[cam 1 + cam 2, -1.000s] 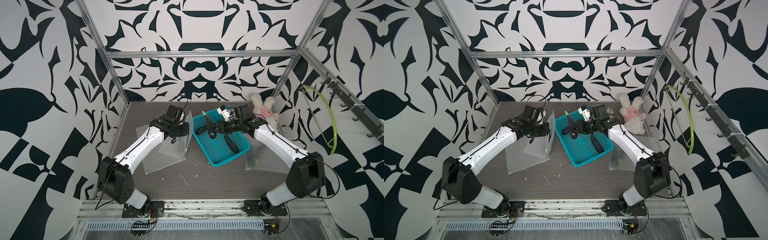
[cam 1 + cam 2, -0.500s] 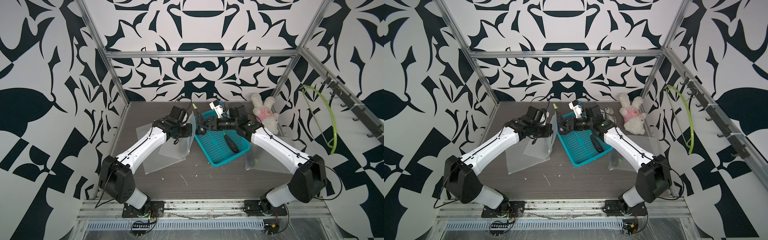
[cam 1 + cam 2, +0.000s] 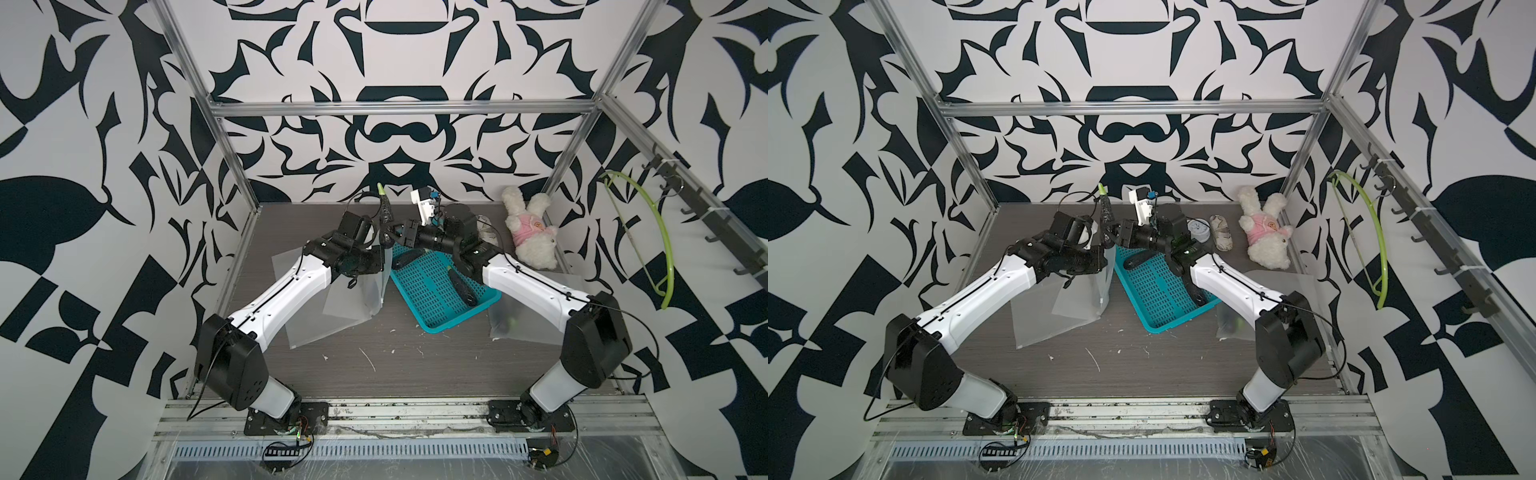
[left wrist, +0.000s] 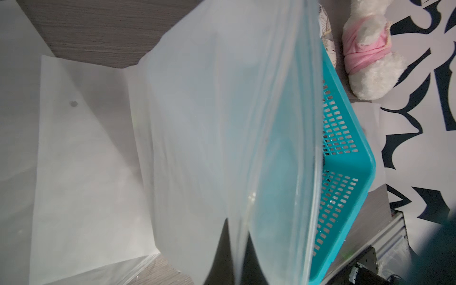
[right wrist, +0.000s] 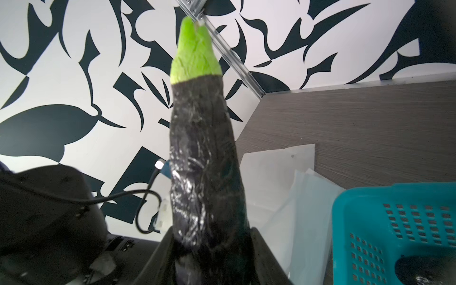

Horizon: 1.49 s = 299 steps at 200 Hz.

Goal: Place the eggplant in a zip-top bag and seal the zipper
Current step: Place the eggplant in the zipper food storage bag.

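Note:
My right gripper [image 3: 388,233] is shut on the lower end of a dark purple eggplant [image 3: 384,211] with a green cap. It holds the eggplant upright above the table, as the right wrist view shows [image 5: 204,160]. Just left of it, my left gripper [image 3: 380,250] is shut on the top edge of a clear zip-top bag [image 3: 372,286], which hangs down to the table. In the left wrist view the bag [image 4: 222,123] fills the middle of the frame and its edge runs between the fingers [image 4: 222,249]. The eggplant stands beside and above the bag's top edge in both top views.
A teal basket [image 3: 432,330] right of the bag holds two more dark eggplants [image 3: 463,289]. More clear bags lie flat at the left [image 3: 307,320] and at the right [image 3: 528,328]. A plush rabbit [image 3: 530,232] sits at the back right, and a green hanger [image 3: 660,232] is on the right wall.
My right gripper has lifted the eggplant out of the basket and carried it left and back, turning it upright beside the bag's top. My left gripper has shifted the bag slightly toward the basket.

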{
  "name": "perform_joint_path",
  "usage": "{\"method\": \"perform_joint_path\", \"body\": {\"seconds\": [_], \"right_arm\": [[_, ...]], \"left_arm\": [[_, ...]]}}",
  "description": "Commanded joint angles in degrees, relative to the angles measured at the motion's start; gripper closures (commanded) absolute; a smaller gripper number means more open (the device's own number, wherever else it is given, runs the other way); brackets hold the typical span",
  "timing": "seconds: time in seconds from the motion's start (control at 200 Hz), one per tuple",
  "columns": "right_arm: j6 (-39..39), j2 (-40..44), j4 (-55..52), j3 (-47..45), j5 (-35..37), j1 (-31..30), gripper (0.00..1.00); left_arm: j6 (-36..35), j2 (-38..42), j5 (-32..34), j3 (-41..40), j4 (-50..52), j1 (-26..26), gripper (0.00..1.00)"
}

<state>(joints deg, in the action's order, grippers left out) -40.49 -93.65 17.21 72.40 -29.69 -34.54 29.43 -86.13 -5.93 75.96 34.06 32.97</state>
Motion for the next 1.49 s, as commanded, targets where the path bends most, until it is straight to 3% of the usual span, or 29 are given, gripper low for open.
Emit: {"method": "perform_joint_path", "body": {"seconds": [0.0, 0.29, 0.59, 0.83, 1.135, 1.29, 1.49], "right_arm": [[1.3, 0.1, 6.4, -1.7, 2.5, -1.3, 0.60], [5.9, 0.7, 8.1, -5.9, 8.0, -2.5, 0.60], [12.1, 2.1, 13.2, -10.9, 8.9, -5.9, 0.58], [12.7, 2.6, 11.4, -11.1, 9.2, -6.3, 0.48], [16.2, 6.2, 6.7, -9.0, 8.8, -6.2, 0.38], [18.9, 6.8, 2.5, -6.9, 9.0, -6.2, 0.40], [18.5, 4.5, -2.9, -3.7, 8.7, -6.2, 0.54]], "left_arm": [[0.4, 2.5, -1.8, 0.1, -1.0, -0.3, 1.00], [2.7, 5.4, -3.8, -2.4, -2.4, -3.6, 1.00], [5.2, 4.6, -5.7, 0.0, -0.3, -5.7, 1.00], [7.1, 3.9, -8.8, 0.4, -1.0, -6.8, 1.00], [6.1, 4.7, -7.5, -0.4, -0.3, -6.8, 1.00], [5.0, 5.2, -7.6, -1.0, -1.2, -6.9, 1.00], [4.2, 5.2, -7.5, -0.8, -0.7, -6.8, 1.00]]}}
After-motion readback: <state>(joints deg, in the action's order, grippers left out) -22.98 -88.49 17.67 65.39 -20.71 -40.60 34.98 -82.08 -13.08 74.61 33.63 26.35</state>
